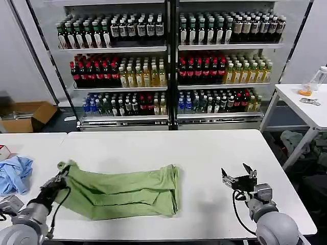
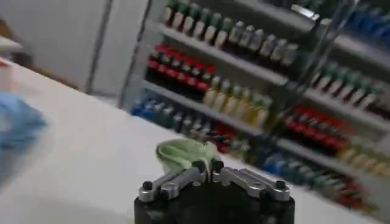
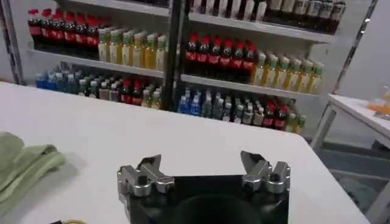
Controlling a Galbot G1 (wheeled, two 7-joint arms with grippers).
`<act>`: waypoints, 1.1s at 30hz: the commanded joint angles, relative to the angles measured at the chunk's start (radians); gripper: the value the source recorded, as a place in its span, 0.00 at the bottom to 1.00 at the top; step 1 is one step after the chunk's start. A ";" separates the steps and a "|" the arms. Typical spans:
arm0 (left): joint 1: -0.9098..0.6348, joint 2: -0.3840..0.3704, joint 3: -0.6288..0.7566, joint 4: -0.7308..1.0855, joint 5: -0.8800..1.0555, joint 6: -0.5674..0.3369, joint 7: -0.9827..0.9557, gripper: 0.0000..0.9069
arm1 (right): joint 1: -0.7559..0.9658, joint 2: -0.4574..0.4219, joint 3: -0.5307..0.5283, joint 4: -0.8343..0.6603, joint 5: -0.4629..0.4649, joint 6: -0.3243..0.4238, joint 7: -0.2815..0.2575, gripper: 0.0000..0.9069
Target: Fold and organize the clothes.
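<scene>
The clothes are one light sage-green T-shirt [image 1: 122, 191], folded into a long band across the white table [image 1: 204, 153]. My left gripper [image 1: 64, 172] is shut on the shirt's left end, and a bunched green corner [image 2: 181, 154] sticks out past its closed fingertips. To the right of the shirt, my right gripper [image 1: 239, 176] stands open above bare table, nothing between its fingers. In the right wrist view the shirt's right edge [image 3: 24, 167] lies off to the side of that gripper [image 3: 201, 164].
A crumpled blue cloth [image 1: 14, 173] lies at the table's left edge. Drink shelves [image 1: 168, 61] stand behind the table, a cardboard box [image 1: 25, 115] sits on the floor at left, and a second white table [image 1: 306, 104] is at right.
</scene>
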 commanded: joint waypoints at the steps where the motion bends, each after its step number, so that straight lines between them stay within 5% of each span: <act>1: -0.059 -0.121 0.209 -0.122 -0.301 0.030 0.006 0.02 | 0.001 -0.001 -0.001 -0.004 -0.002 0.003 -0.001 1.00; 13: -0.212 -0.219 0.491 0.115 -0.144 0.000 -0.031 0.02 | 0.021 -0.013 -0.002 -0.029 0.003 0.013 -0.009 1.00; 25: -0.266 -0.207 0.633 0.247 0.070 0.008 0.002 0.02 | 0.037 -0.018 -0.003 -0.045 0.011 0.016 -0.014 1.00; 26: -0.265 -0.206 0.637 0.249 0.079 0.012 0.012 0.14 | 0.038 -0.018 -0.003 -0.047 0.011 0.017 -0.014 1.00; 27: -0.265 -0.205 0.640 0.248 0.090 0.017 0.018 0.71 | 0.040 -0.017 -0.005 -0.049 0.011 0.017 -0.014 1.00; 28: -0.264 -0.203 0.644 0.245 0.101 0.022 0.032 1.00 | 0.041 -0.016 -0.006 -0.051 0.010 0.017 -0.014 1.00; 33: -0.245 -0.181 0.646 0.203 0.118 0.051 0.096 1.00 | 0.049 -0.012 -0.015 -0.056 0.009 0.016 -0.013 1.00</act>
